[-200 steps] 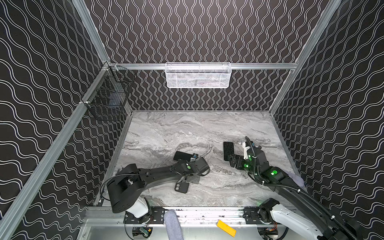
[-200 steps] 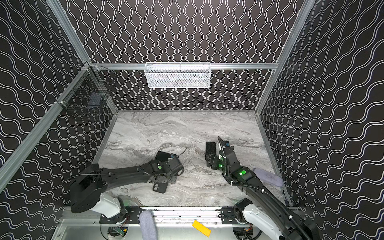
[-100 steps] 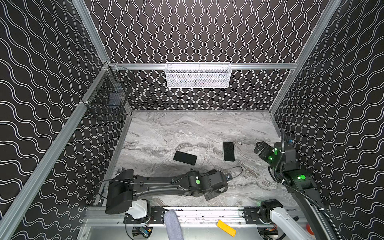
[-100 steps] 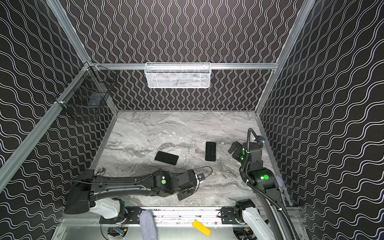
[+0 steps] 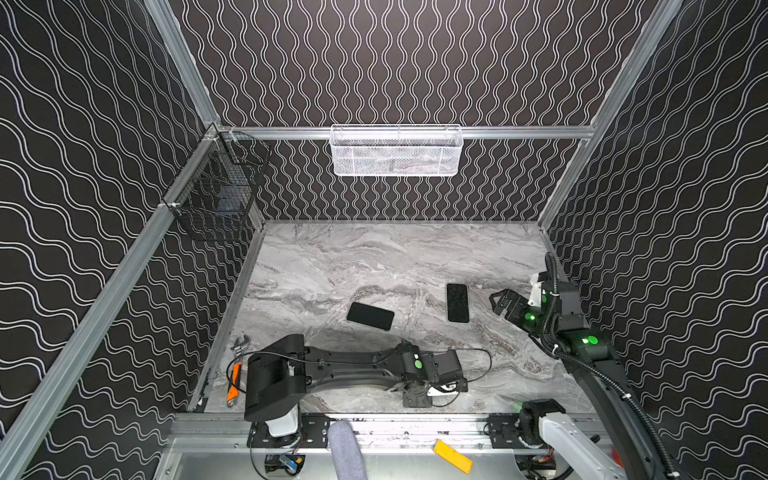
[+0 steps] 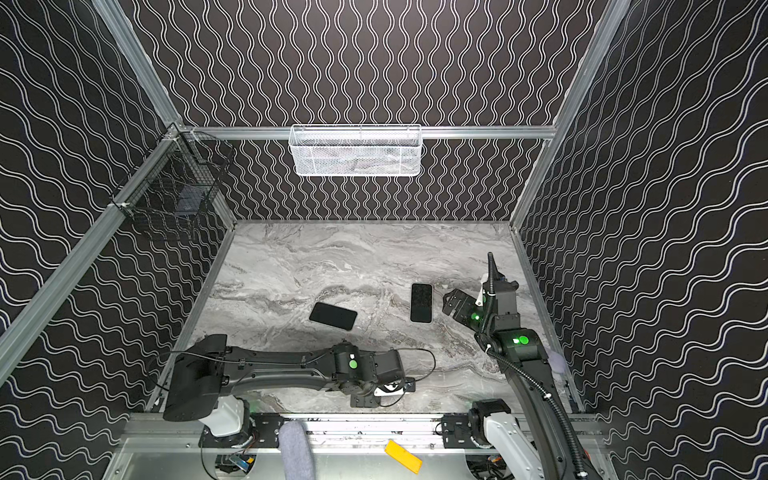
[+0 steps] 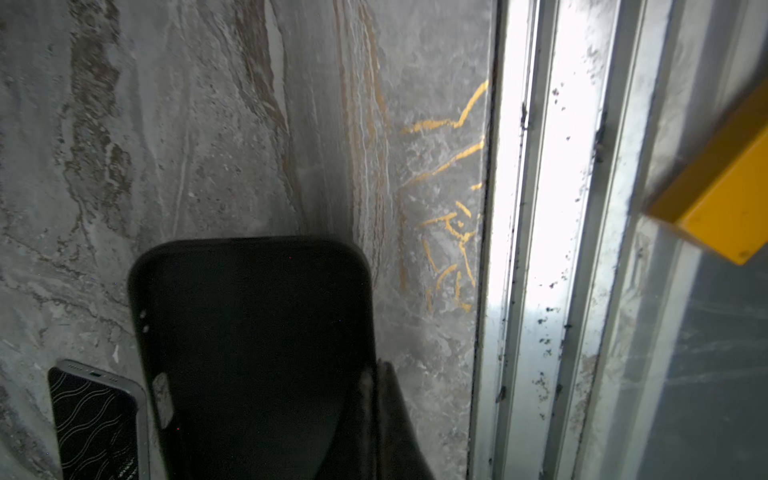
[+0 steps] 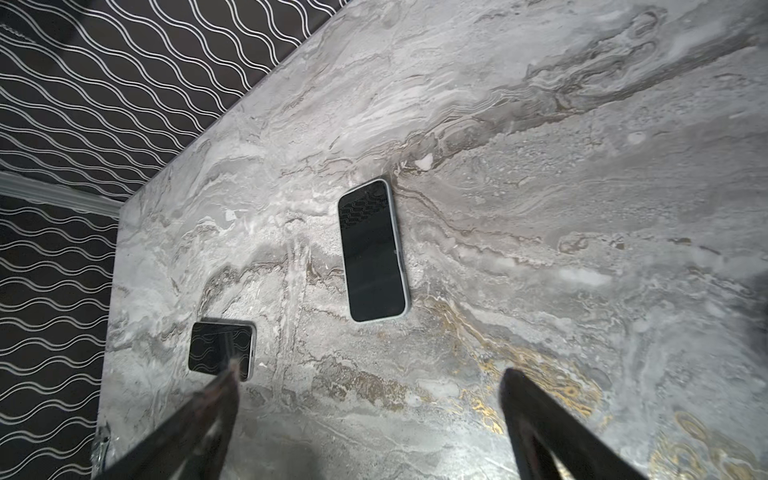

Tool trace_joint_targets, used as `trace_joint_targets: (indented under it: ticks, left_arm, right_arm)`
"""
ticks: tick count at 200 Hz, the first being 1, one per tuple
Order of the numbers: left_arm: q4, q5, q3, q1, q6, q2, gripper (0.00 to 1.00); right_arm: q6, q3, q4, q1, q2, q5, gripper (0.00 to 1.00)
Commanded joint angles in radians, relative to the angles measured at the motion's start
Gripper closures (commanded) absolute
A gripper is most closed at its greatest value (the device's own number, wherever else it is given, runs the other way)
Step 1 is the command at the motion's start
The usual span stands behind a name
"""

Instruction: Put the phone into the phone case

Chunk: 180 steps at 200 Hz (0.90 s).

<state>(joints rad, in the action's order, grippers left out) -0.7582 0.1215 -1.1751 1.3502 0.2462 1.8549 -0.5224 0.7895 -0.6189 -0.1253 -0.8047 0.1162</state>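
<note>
Phone case (image 7: 249, 353) and left claw (image 7: 376, 386) cut off at edge of left wrist view; phone (image 7: 95, 424) cropped likewise. Left claw masked by own wrist in both top views. Right claw (image 8: 372, 372) fingers (image 8: 195, 415) blurred; farther phone (image 8: 216, 349) partly covered by one finger.

My worktop (image 5: 374, 257) is a grey marbled slab with brown veins and a few gold streaks toward its front edge. Two dark phones lie flat on it, glossy faces up and apart from each other. The slanted phone (image 5: 370, 316) is near the middle, and the straight phone (image 5: 457, 303) is to its right, running front to back. An orange-handled wrench (image 5: 233, 376) lies along the left edge. Close to the front edge is a black phone case (image 7: 249, 353); I cannot tell whether it touches the slab.
</note>
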Motion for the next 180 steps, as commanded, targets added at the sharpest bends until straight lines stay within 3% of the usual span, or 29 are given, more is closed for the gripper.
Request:
trace_joint_targets:
  ticks: [1, 149, 180]
  left_arm:
    - [0.047, -0.011, 0.013, -0.019, 0.05, 0.001, 1.0]
    - [0.244, -0.077, 0.12, -0.138, 0.077, 0.005, 1.0]
    - [0.243, -0.049, 0.112, -0.157, 0.066, -0.008, 0.62]
  right_arm:
    - [0.013, 0.001, 0.028, 0.001, 0.003, 0.052, 0.01]
    - [0.008, 0.024, 0.001, 0.0, -0.022, 0.054, 0.0]
    - [0.016, 0.032, -0.004, 0.0, -0.021, 0.064, 0.01]
